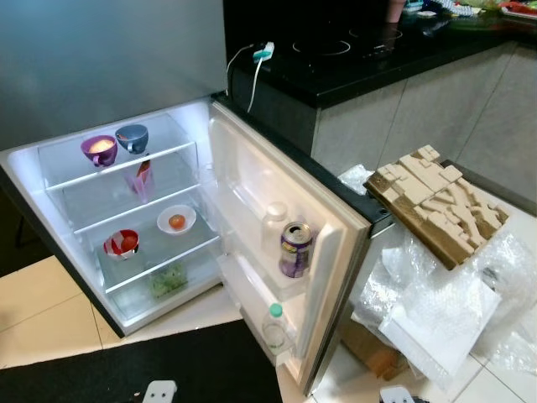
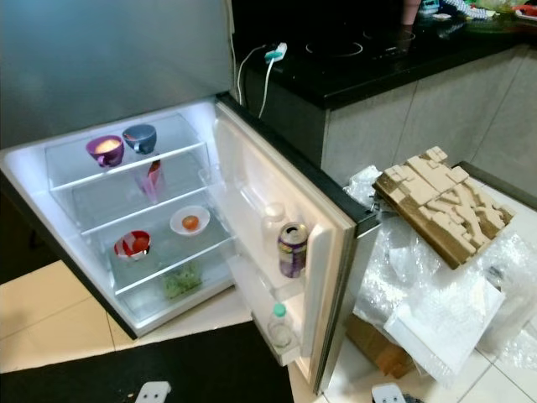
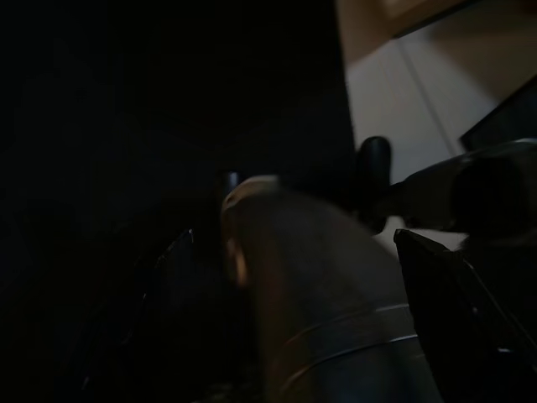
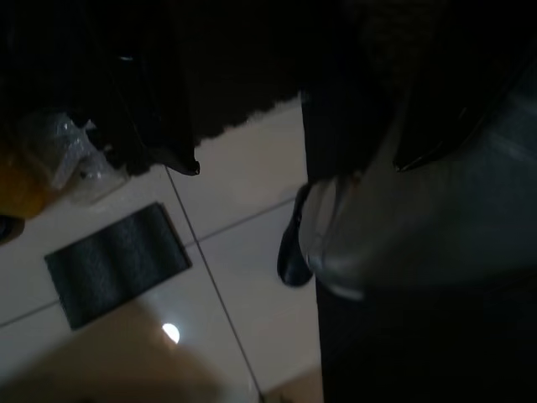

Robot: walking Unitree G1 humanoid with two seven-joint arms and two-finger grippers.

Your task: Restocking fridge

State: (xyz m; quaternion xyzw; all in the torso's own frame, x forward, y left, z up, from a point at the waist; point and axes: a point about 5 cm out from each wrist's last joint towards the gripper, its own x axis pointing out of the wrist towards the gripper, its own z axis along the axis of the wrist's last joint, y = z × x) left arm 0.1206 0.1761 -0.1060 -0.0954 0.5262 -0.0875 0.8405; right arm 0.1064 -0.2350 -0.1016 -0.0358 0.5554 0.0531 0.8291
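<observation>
You have the fridge point(image 1: 126, 101) in front of you with its door point(image 1: 285, 227) swung wide, lit inside. To the right of the fridge a black desk point(image 1: 377, 50) runs off the top edge, a white cable point(image 1: 252, 80) hanging from it. Below that desk, right of the fridge door, a brown carved block point(image 1: 436, 201) rests on crumpled plastic wrap point(image 1: 436, 311), partly cut off. Inside the fridge, the top shelf holds a purple bowl point(image 1: 99, 149) and a blue bowl point(image 1: 132, 137) side by side; a shelf further down has a white dish point(image 1: 176, 220) with something orange and a red-and-white bowl point(image 1: 122, 243); greens point(image 1: 168, 281) blur behind the drawer front. In the fridge door sit a purple can point(image 1: 295, 248), a pale bottle point(image 1: 274, 222) just behind it, and a green-capped bottle point(image 1: 273, 327) lower down. Both wrist views are dark: you cannot tell the state of either the left pincer or the right pincer
</observation>
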